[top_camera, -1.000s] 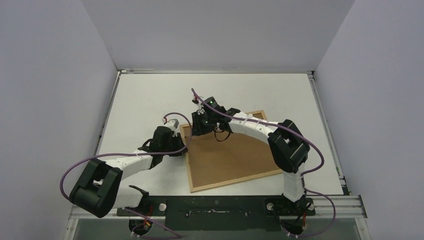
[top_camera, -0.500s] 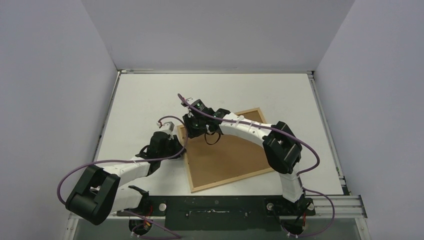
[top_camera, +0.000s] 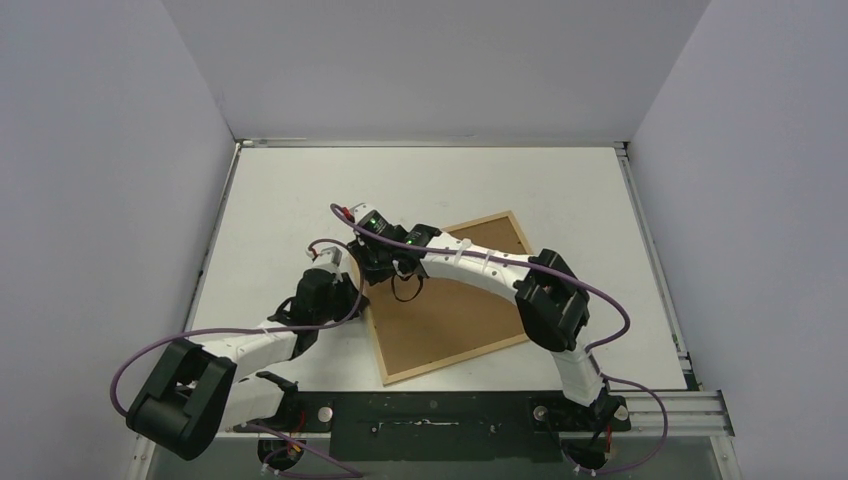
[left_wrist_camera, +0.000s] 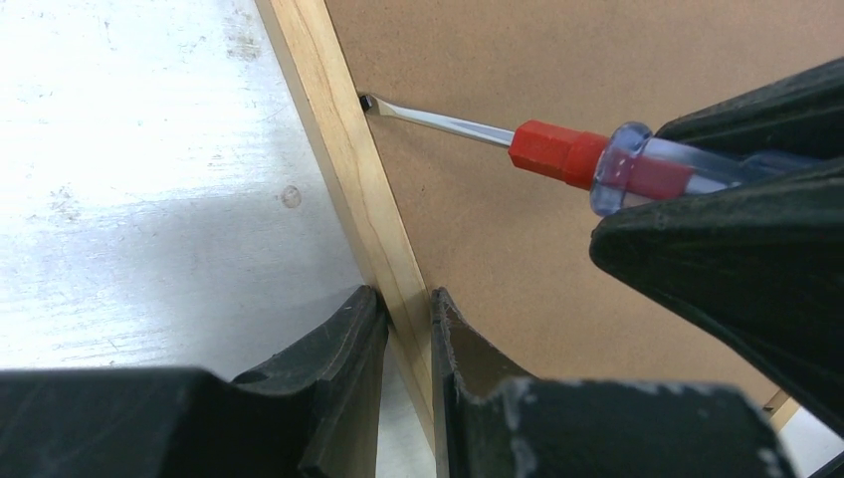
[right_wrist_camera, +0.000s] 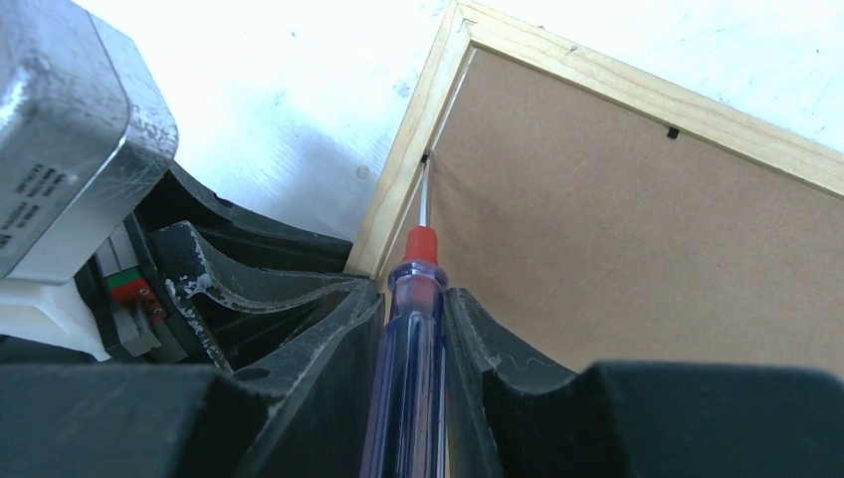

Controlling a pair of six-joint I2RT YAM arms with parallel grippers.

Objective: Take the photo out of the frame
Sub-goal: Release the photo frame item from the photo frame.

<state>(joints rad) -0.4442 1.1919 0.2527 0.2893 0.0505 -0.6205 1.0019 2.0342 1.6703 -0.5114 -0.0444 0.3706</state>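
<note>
The frame point(top_camera: 455, 360) of thin light wood lies face down and askew on the white table. Its brown backing panel point(top_camera: 450, 310) faces up, and the photo is hidden beneath it. My left gripper point(left_wrist_camera: 406, 297) is shut on the frame's left rail point(left_wrist_camera: 328, 110), one finger outside and one on the backing. My right gripper point(right_wrist_camera: 416, 299) is shut on a screwdriver point(right_wrist_camera: 413, 349) with a clear blue handle and red collar. Its flat tip point(left_wrist_camera: 366, 102) touches a small dark tab at the inner edge of that rail, just beyond the left gripper point(top_camera: 358, 298).
Another small black tab point(right_wrist_camera: 673, 132) sits on the adjoining rail. Grey walls close in the table point(top_camera: 300, 190) on three sides, and a metal rail point(top_camera: 660, 405) runs along the near edge. Purple cables point(top_camera: 150, 345) loop off both arms.
The frame has swung anticlockwise about its near left corner, its right side moving left. The right gripper has shifted left with it, the left one has barely moved, and both have kept their holds.
</note>
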